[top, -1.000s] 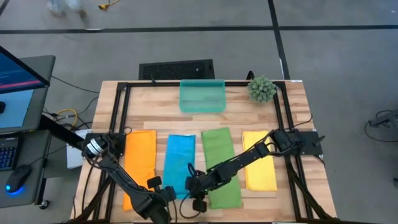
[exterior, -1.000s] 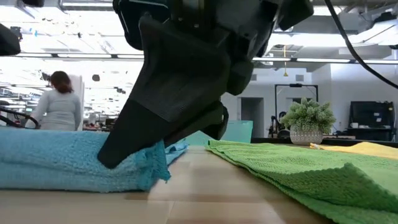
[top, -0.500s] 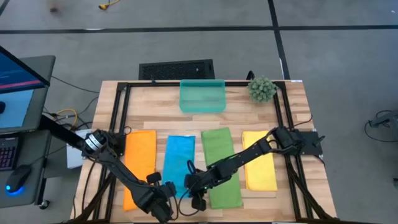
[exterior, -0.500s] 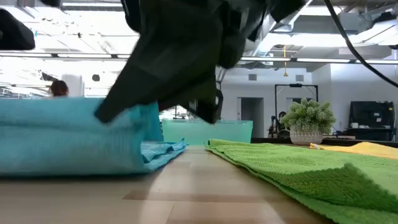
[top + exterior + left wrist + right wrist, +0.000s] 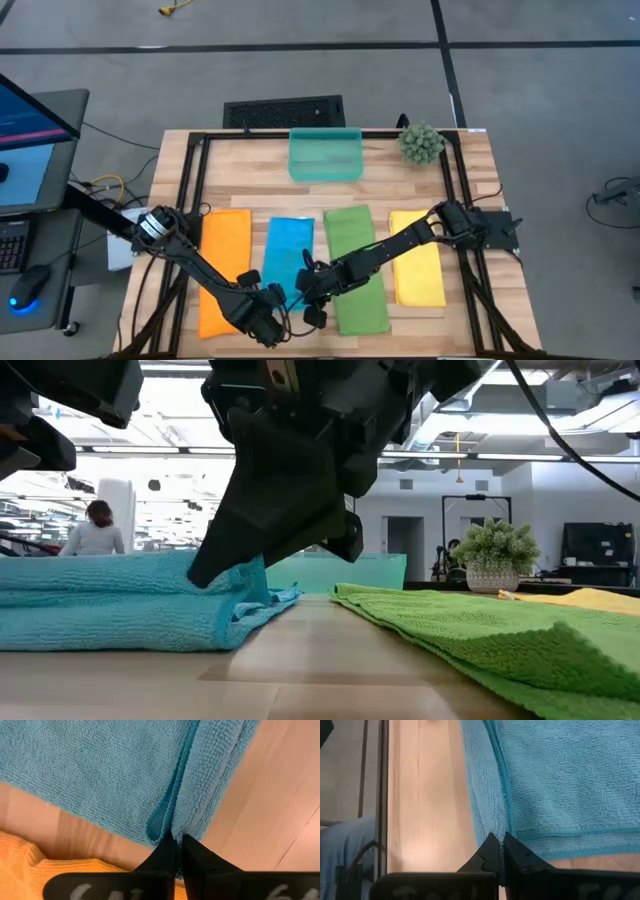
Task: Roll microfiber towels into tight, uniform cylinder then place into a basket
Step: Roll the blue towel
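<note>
- Table (image 5: 470, 165): wooden top inside a black frame; bare wood runs between the towel row and the far edge.
- Towels: four lie side by side across the near half, orange towel (image 5: 225, 255), blue towel (image 5: 288, 248), green towel (image 5: 352, 250), yellow towel (image 5: 415, 265), with narrow strips of wood between neighbours.
- Basket (image 5: 325, 155): teal, at the middle of the far edge, well apart from the towels; a plant ball (image 5: 421, 143) stands just beside it.
- Blue towel near end: folded back over itself, the doubled edge showing in the low view.
- Left gripper (image 5: 176, 847): fingers pressed together, pinching the folded near corner on the orange side.
- Right gripper (image 5: 498, 846): fingers pressed together, pinching the near corner on the green side.
</note>
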Tool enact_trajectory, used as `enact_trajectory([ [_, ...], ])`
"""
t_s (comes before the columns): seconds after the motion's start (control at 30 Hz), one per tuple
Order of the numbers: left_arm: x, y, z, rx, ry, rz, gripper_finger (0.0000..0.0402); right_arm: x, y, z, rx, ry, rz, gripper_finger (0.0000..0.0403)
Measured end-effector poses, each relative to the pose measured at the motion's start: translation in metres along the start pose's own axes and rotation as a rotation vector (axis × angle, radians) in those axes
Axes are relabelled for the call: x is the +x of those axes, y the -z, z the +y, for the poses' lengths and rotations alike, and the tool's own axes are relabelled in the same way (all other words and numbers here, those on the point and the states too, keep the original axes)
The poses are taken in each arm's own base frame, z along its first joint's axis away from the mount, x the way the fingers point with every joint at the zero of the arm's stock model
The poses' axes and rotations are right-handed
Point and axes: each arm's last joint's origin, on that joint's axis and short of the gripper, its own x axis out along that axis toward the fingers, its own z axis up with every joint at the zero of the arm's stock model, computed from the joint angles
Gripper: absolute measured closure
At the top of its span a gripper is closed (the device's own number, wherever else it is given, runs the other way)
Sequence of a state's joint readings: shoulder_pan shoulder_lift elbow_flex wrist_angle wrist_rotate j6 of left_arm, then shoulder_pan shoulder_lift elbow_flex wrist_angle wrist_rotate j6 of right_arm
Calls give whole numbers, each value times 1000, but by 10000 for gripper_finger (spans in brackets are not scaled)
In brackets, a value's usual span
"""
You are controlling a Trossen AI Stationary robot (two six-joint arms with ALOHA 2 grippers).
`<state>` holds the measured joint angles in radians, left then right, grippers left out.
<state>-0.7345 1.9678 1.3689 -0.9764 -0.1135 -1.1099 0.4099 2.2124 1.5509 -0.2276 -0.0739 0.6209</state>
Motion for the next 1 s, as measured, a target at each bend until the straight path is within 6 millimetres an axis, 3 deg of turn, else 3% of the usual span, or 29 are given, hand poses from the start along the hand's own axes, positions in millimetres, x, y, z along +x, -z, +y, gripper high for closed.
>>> enact_trajectory([
  [0.33,0,-2,1,-15,-28,-45,397,1,3,-3,-2,69,-24,368],
  [0.73,1,-3,2,-21,-38,-69,330,4,9,-8,-25,82,-8,308],
  [1.0,1,-3,2,-49,-52,-89,318,4,7,-12,-20,85,-14,269],
])
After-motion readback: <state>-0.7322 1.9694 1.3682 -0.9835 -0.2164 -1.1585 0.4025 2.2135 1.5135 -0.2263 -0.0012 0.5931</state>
